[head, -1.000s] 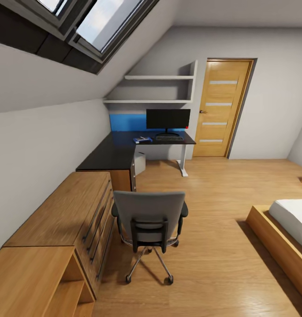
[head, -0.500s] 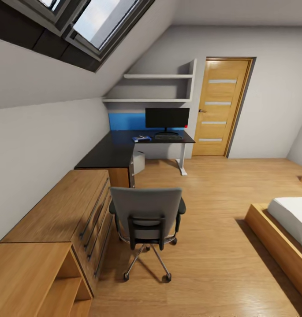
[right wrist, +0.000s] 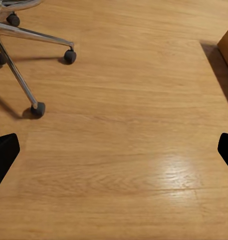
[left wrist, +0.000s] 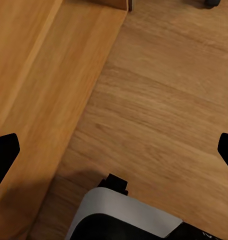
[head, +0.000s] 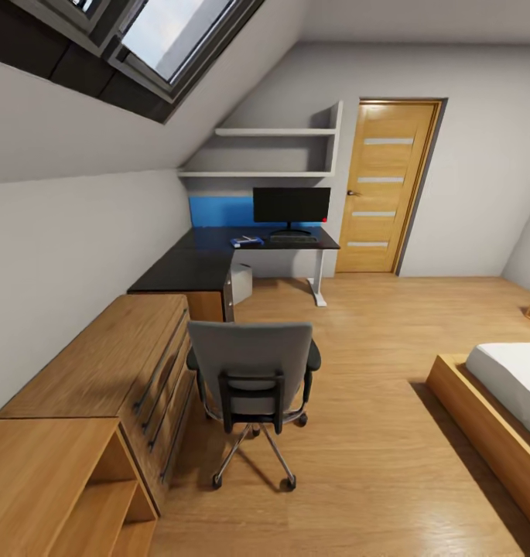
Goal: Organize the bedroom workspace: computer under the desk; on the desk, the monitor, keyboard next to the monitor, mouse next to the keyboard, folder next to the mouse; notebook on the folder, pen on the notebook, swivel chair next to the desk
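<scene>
Grey-backed swivel chair (head: 253, 387) on its chrome wheeled base (right wrist: 24, 65) stands nearest you on the wooden floor (head: 373, 433), beside the light wooden drawer chest (head: 102, 371). Your left gripper (left wrist: 114, 150) and right gripper (right wrist: 114, 150) both hang spread wide over bare floor, holding nothing. Beyond, the glossy black L-shaped desk (head: 187, 267) carries the bright-blue folder (head: 245, 241), slim keyboard (head: 293, 239) and wide black monitor (head: 292, 205); the white computer tower (head: 242, 282) sits under it. Everything appears slightly upper-left than before: your view shifted.

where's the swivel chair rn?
Head view: the swivel chair stands on the wood floor at lower centre, backrest toward the camera, beside the wooden drawer chest and short of the desk.
</scene>
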Robot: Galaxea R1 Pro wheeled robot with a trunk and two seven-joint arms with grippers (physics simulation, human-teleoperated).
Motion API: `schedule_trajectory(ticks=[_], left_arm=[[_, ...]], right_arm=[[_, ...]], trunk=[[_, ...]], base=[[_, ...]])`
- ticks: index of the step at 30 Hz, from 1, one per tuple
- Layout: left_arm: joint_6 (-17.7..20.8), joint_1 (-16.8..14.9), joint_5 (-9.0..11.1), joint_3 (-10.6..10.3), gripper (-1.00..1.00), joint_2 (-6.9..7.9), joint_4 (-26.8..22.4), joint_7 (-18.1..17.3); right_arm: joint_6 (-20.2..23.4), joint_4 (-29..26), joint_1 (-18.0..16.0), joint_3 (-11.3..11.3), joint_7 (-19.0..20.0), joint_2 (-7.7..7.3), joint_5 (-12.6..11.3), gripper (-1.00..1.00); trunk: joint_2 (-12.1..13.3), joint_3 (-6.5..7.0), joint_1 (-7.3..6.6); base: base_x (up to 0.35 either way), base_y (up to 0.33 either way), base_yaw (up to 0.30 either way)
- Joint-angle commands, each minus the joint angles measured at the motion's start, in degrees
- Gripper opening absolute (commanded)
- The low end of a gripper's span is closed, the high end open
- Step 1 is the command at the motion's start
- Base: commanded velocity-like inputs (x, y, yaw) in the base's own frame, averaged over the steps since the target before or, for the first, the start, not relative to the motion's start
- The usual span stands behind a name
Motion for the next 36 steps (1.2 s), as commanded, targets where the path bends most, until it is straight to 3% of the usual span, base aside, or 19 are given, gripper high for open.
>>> schedule_trajectory(ticks=[1,36], left_arm=[[-0.2,0.0,0.5,-0.5,1.0,0.05,-0.1,0.4],[0.0,0.0,0.5,-0.5,1.0,-0.02,0.0,0.4]], right_arm=[[0.0,0.0,0.0,0.5,-0.5,0.0,0.0,1.0],[0.1,0.0,0.0,0.5,-0.5,0.02,0.0,1.0]], trunk=[[-0.4,-0.24,0.23],[-14.5,-6.52,7.92]], base=[[-0.002,-0.003,0.0],[0.0,0.0,0.0]])
